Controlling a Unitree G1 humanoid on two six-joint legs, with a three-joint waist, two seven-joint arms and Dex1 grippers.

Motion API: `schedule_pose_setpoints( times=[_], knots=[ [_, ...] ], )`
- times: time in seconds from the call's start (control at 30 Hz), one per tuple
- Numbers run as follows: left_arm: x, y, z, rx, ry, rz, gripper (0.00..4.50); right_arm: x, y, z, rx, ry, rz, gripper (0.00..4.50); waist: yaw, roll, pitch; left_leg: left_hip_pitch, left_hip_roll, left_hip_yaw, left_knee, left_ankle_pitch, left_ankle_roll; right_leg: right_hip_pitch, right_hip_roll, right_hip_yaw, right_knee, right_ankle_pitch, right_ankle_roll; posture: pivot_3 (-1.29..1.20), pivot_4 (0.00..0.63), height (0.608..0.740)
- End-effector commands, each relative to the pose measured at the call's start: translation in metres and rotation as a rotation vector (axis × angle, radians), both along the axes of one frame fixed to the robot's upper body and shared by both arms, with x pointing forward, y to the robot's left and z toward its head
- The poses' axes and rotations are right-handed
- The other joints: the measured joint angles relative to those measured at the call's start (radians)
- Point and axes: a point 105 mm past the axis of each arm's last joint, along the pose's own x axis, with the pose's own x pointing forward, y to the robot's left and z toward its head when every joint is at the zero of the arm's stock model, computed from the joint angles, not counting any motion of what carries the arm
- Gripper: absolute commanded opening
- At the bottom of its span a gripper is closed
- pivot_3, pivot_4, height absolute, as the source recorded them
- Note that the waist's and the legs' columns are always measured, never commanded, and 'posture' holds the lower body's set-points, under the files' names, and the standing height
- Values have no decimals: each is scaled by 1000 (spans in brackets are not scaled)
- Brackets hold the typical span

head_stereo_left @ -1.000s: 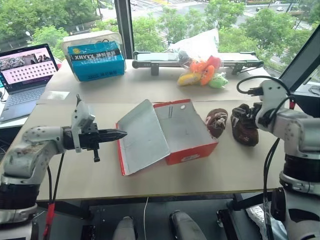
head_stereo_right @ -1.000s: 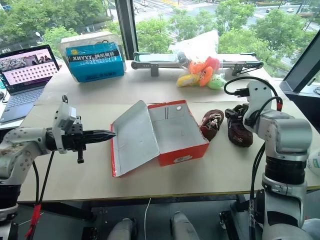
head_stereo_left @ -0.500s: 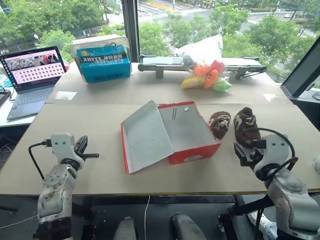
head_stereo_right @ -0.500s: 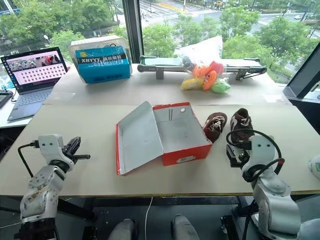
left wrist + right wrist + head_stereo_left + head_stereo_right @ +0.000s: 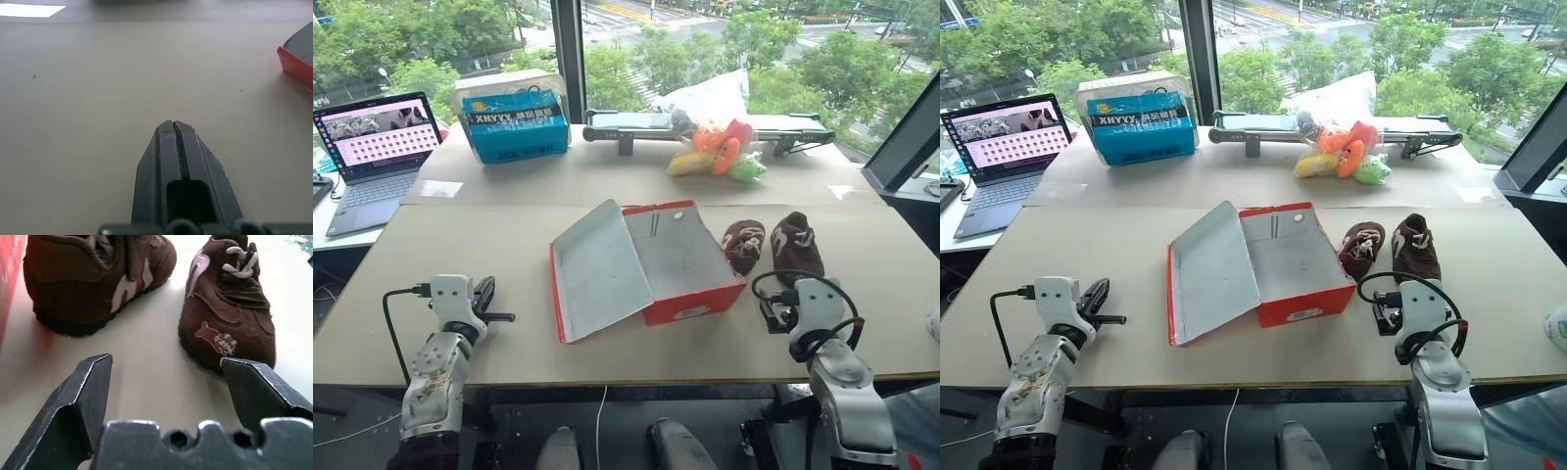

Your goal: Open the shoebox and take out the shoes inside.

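Observation:
The red shoebox (image 5: 683, 262) lies open in the middle of the table, its grey lid (image 5: 597, 272) folded flat to the left, and nothing shows inside it. Two brown shoes stand on the table just right of the box, one (image 5: 742, 243) next to its wall and the other (image 5: 797, 246) further right. My right gripper (image 5: 165, 364) is open, low at the table's near edge, pointing at both shoes (image 5: 98, 274) (image 5: 230, 308) without touching them. At the near left my left gripper (image 5: 172, 126) rests shut and empty, well left of the lid.
At the far left sits an open laptop (image 5: 374, 147). A blue box (image 5: 514, 122) in a clear wrap, a long grey device (image 5: 636, 121) and a bag of colourful plush toys (image 5: 717, 145) line the back of the table by the window. A white slip (image 5: 434, 188) lies near the laptop.
Both arms have drawn back and down to the table's near edge, the left from beside the lid, the right from the shoes. The camera view shifted too. Box and shoes have not moved.

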Motion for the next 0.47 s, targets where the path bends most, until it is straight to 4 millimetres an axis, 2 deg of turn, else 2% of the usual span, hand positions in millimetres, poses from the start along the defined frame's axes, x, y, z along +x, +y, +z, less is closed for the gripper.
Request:
schedule_pose_setpoints(
  times=[0.03,0.47],
  knots=[
    [1,-7,-8,-14,1,-4,0,-1,-3,13,-9,-65,-28,4198,0,1,0,0,0,0,0,0,0,0,0,0,0,0,0,0,150,736],
    [1,-9,-13,-40,-23,18,0,-4,-4,9,-15,-60,-45,4198,0,6,-3,3,-1,0,0,0,0,2,-2,0,-1,0,0,0,150,736]
  ],
)
